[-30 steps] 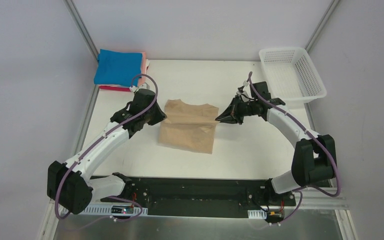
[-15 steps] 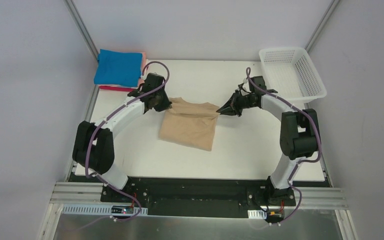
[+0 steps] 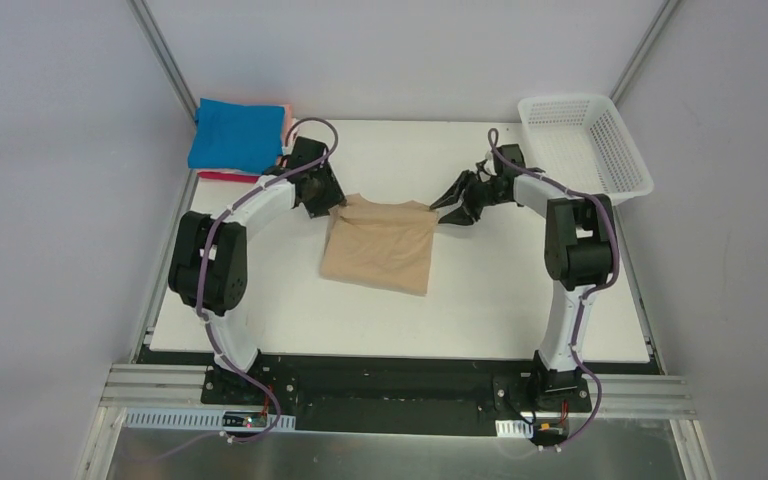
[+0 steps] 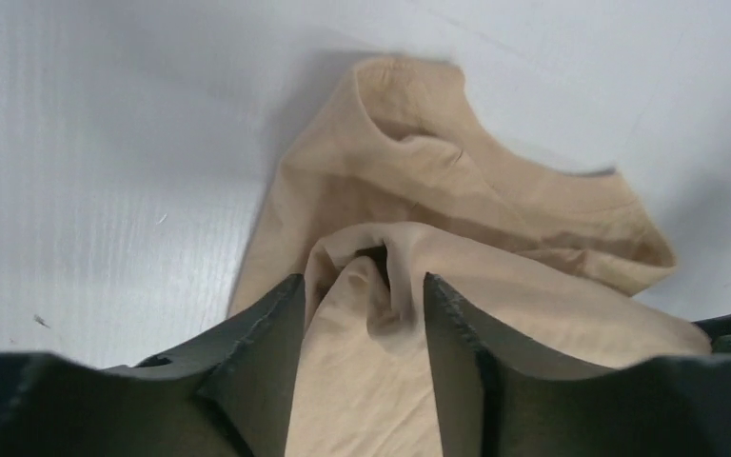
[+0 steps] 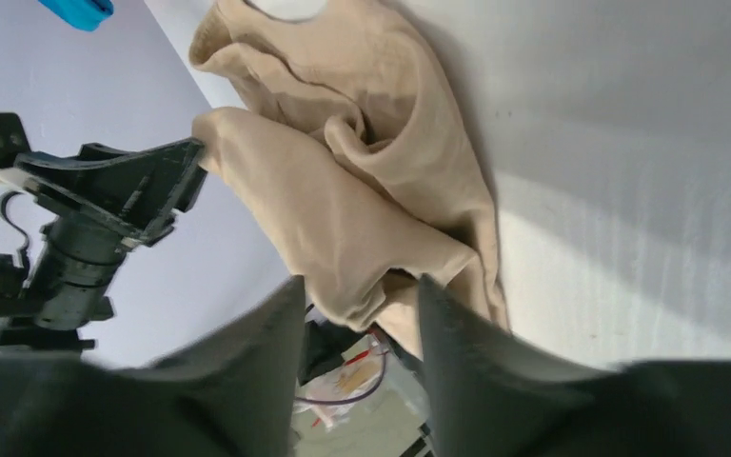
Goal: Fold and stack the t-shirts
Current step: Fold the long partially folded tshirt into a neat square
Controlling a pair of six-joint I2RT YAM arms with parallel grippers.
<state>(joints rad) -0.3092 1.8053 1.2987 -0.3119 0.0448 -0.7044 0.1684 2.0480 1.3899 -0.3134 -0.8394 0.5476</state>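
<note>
Since a second ago both of your arms have reached farther from their bases, with the elbows drawn in, and they have carried the cloth along. The left gripper (image 3: 332, 207) and right gripper (image 3: 448, 212) now sit at the two far corners of the tan t-shirt (image 3: 380, 258); before, they were closer to its middle. The shirt now lies as a squarer, flatter fold in the middle of the counter (image 3: 500, 290).

In the left wrist view your jaws are opening around a doubled fold of the tan cloth. The right wrist view shows its jaws opening around a bunched edge of the same shirt.

The stack at the far left corner has not shifted. The blue shirt (image 3: 235, 135) is on top, a pink shirt (image 3: 287, 120) shows at its right edge, and a red shirt (image 3: 222, 177) peeks out below. Your left gripper is near that stack but apart from it. The white mesh basket (image 3: 585, 145) stands at the far right corner, well apart from the tan shirt.
</note>
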